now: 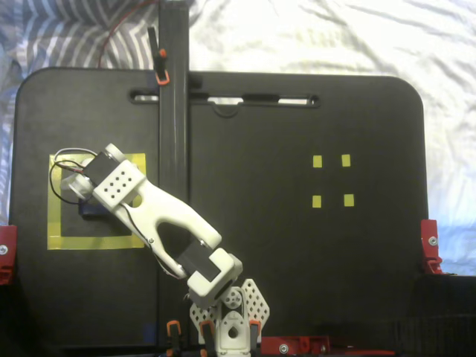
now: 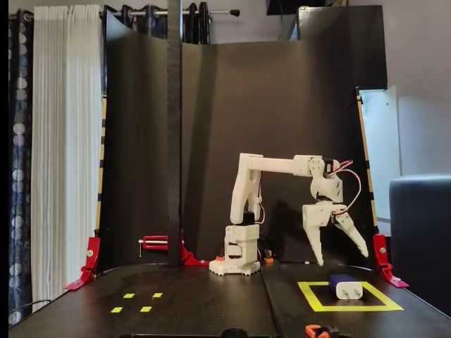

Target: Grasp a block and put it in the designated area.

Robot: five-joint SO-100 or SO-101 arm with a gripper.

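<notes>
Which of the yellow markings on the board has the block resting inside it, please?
The large yellow tape square under the gripper holds the block. The four small yellow markers on the other side of the board are bare.

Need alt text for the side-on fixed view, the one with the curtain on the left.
A white robot arm holds its open gripper raised above a dark blue block, which rests inside a yellow tape square at the right of a black board. Four small yellow markers sit at front left.

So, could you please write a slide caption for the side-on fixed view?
Open claw raised above the navy block, which rests inside the yellow-taped designated area.
</notes>
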